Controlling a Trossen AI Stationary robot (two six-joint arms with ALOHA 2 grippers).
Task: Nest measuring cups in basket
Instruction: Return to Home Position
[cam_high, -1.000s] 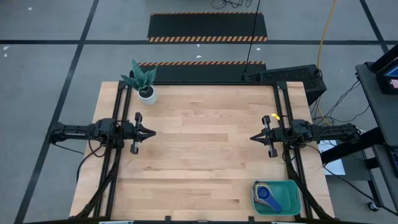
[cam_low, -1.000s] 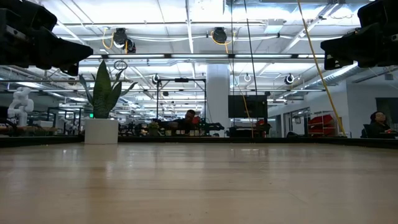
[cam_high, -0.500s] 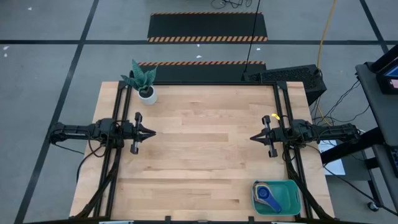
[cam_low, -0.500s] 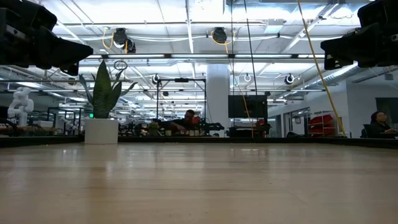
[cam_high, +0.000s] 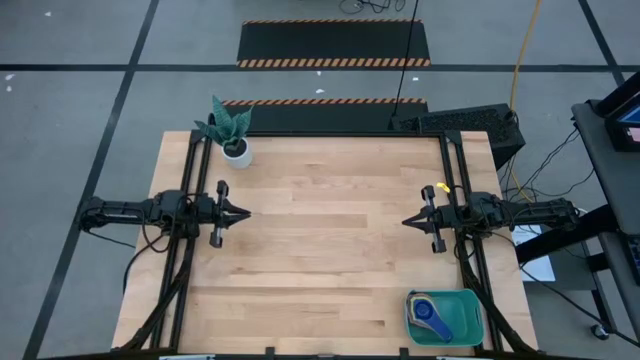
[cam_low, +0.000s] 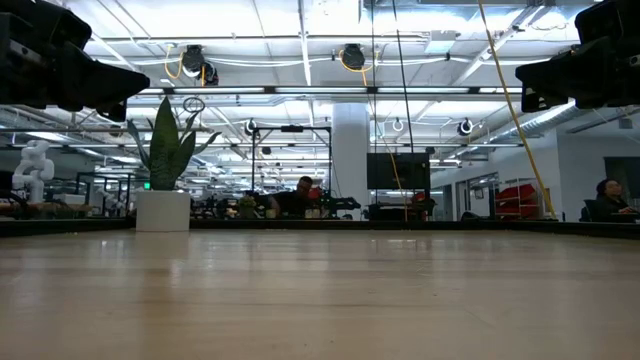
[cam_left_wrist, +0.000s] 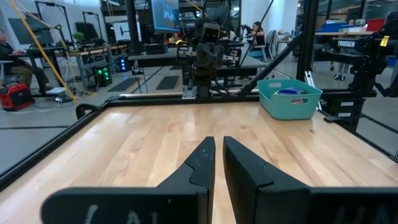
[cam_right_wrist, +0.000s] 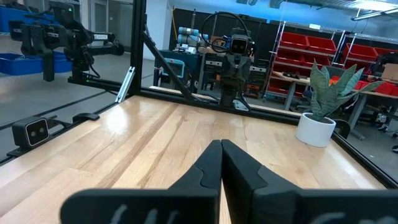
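Two arms sit at opposite sides of the table (cam_high: 330, 270) in my overhead feed. The left gripper (cam_high: 243, 212) and right gripper (cam_high: 405, 222) point at each other across the wood, well apart. Each tapers to a single closed point and holds nothing. The basket (cam_high: 463, 304) sits at the table corner at the picture's bottom right, on the right arm's side. The measuring cups (cam_high: 432, 312) lie inside it. I can make out a light blue one and a dark blue one, and I cannot tell any other colours. A white plant pot (cam_high: 237, 152) stands at the opposite corner, on the left arm's side.

From table height I see only dark arm bodies at the two upper corners. The pot stands at the far edge of the wood, and a seated person (cam_low: 606, 198) is far off in the room.

On the left wrist feed, the fingers are drawn together with just a thin slit between them, clamping nothing. The basket shows across the table, with blue rims peeking over its wall.

On the right wrist feed, the fingers meet and are empty, and the pot stands across the table.
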